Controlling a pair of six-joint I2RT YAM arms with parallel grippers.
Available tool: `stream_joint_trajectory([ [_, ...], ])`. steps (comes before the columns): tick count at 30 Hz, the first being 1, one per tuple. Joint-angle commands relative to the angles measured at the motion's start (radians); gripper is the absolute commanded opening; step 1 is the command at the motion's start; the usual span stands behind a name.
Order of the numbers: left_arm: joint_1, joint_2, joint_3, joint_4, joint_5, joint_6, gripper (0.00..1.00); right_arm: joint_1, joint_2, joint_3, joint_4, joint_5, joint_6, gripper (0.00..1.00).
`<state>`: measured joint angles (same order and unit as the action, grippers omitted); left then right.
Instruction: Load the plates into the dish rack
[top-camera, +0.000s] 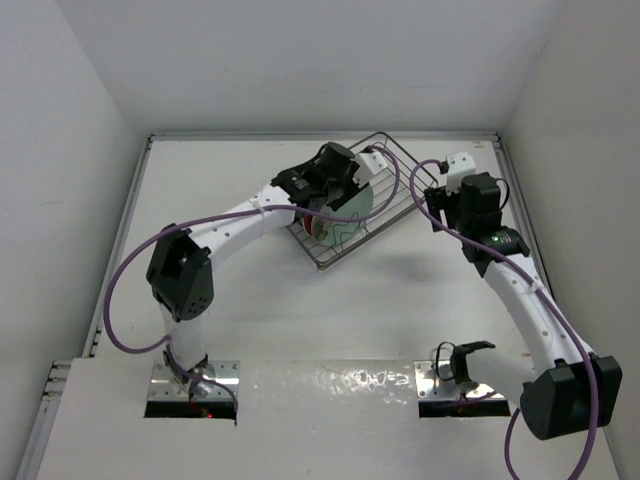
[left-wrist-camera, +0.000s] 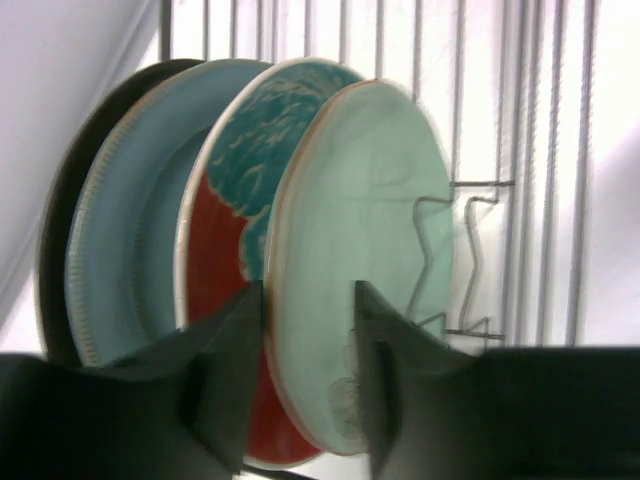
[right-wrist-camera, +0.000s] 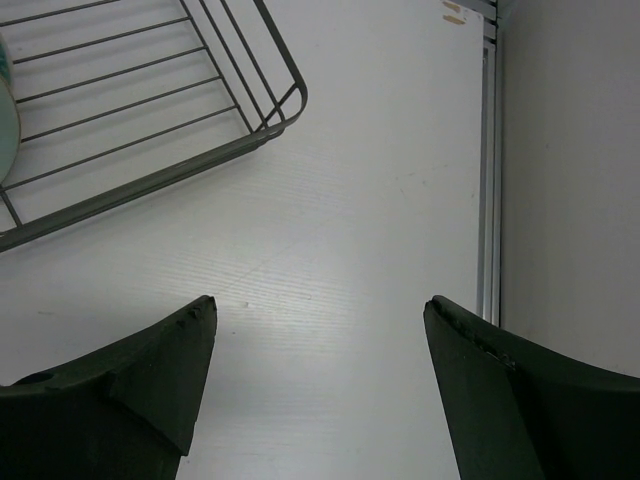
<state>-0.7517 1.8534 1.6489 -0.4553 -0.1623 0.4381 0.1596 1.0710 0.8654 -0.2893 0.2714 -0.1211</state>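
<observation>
From where I stand, the left arm reaches out over the worktop (right-wrist-camera: 350, 250) to the dish rack (top-camera: 388, 200), which sits at an angle near the far side. All four plates stand on edge inside it, packed close like files. Farthest left is the dark teal plate (left-wrist-camera: 58, 240), then the light blue plate (left-wrist-camera: 125, 260), then the red-rimmed plate (left-wrist-camera: 260, 130), and in front the pale glossy plate with the brown rim (left-wrist-camera: 370, 220). They lean the same way, presumably because each rests against its neighbour while the wavy divider (left-wrist-camera: 430, 260) just beyond marks the next free slot. The left gripper (left-wrist-camera: 310, 310) straddles the front plate's upper rim, one finger behind it and one across its face. That high hold would let the plate be steered down between the wires. I cannot tell whether the jaws are pinching it or have let go. Off to the right, the right gripper (right-wrist-camera: 318, 305) hovers over bare worktop just beside the rack's corner, its jaws spread wide with nothing between them. I would guess it is parked there to keep out of the way. Loading looks all but done.
</observation>
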Motion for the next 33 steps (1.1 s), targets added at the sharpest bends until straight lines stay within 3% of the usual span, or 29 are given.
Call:
stream_joint_trajectory([
  [1,-0.005,-0.020,0.074,0.011,0.055,-0.036,0.40,0.001,0.003,0.003,0.033,-0.021,0.026,0.83],
  [3,-0.005,-0.019,0.129,-0.012,0.061,-0.038,0.57,0.001,0.007,0.001,0.038,-0.021,0.029,0.83],
  [5,-0.005,-0.020,0.173,-0.055,0.081,-0.047,0.63,0.001,0.010,0.004,0.042,-0.018,0.038,0.83],
  [10,-0.005,-0.028,0.429,-0.147,0.086,-0.090,0.70,0.000,0.026,0.014,0.042,0.015,0.080,0.86],
  [13,0.014,-0.049,0.534,-0.126,-0.041,-0.055,0.75,-0.014,0.056,0.023,0.009,0.084,0.144,0.91],
  [15,0.107,-0.072,0.534,-0.117,-0.104,-0.070,0.79,-0.061,0.078,0.026,-0.057,0.152,0.240,0.93],
  [19,0.462,-0.063,0.506,-0.229,-0.094,-0.166,0.81,-0.251,0.075,-0.067,-0.097,0.092,0.473,0.97],
  [20,0.513,-0.072,0.447,-0.268,-0.097,-0.199,0.81,-0.323,0.058,-0.095,-0.071,0.025,0.501,0.98],
  [22,0.653,-0.098,0.358,-0.299,-0.051,-0.223,0.81,-0.351,0.056,-0.134,-0.047,-0.006,0.525,0.99],
  [27,0.782,-0.296,-0.191,-0.160,-0.100,-0.199,0.80,-0.353,0.078,-0.158,0.010,-0.104,0.485,0.99],
  [29,0.801,-0.354,-0.393,-0.110,-0.092,-0.197,0.80,-0.351,0.067,-0.177,0.036,-0.069,0.503,0.99],
  [33,0.812,-0.436,-0.583,-0.106,-0.071,-0.242,0.80,-0.353,0.032,-0.212,0.050,0.093,0.596,0.99],
])
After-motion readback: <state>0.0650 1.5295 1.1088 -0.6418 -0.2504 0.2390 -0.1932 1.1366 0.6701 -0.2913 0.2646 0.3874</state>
